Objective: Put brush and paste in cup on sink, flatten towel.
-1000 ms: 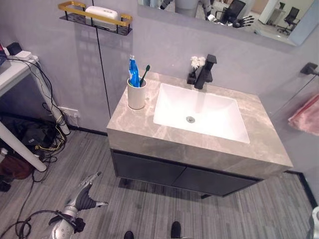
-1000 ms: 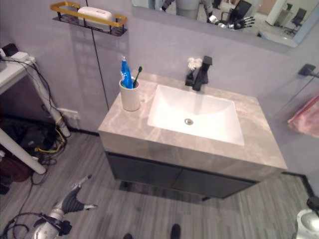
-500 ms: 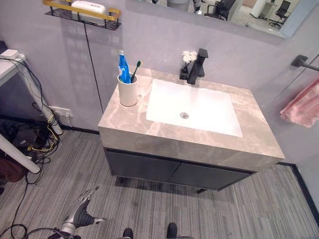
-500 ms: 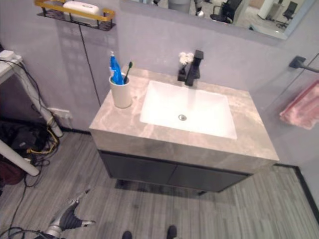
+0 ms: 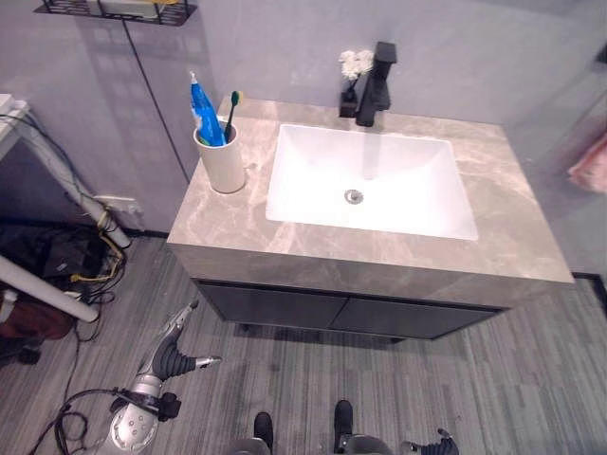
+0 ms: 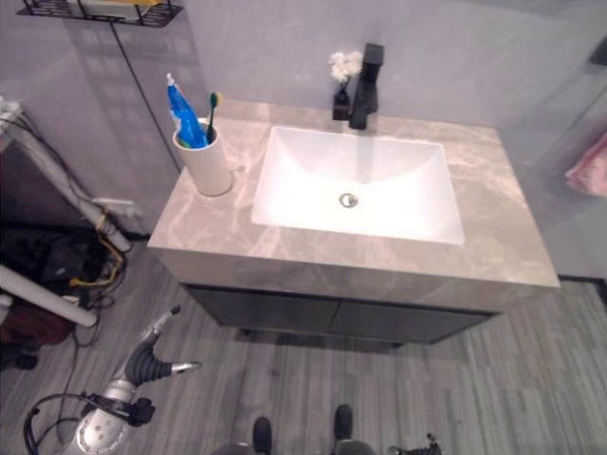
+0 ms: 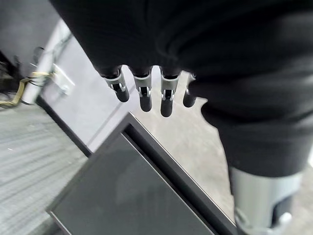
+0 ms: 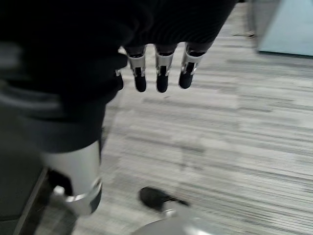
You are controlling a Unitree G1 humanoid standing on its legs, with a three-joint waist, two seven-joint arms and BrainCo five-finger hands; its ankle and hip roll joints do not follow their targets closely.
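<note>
A white cup [image 5: 225, 163] stands on the grey stone counter [image 5: 228, 227], left of the white basin [image 5: 398, 194]. In the cup a blue toothpaste tube [image 5: 203, 114] and a dark toothbrush [image 5: 230, 106] stand upright. At the right edge a pink towel [image 5: 593, 163] hangs against the wall, bunched. My left hand [image 5: 171, 360] hangs low over the floor, left of the cabinet, its fingers [image 7: 142, 95] straight and holding nothing. Low over the floor, the fingers [image 8: 159, 73] of my right hand [image 5: 434, 444] are straight too, and it is empty.
A black faucet [image 5: 377, 81] with a small white flower beside it stands behind the basin. Dark cabinet doors [image 5: 332, 313] lie under the counter. At the left are a white table leg [image 5: 43, 289] and a tangle of cables [image 5: 85, 265]. A wire shelf [image 5: 123, 9] hangs at the upper left.
The whole picture has shifted: the camera now looks more steeply down on the counter, and the mirror has left the view. My left hand stays low, my right hand has come down, and both are empty.
</note>
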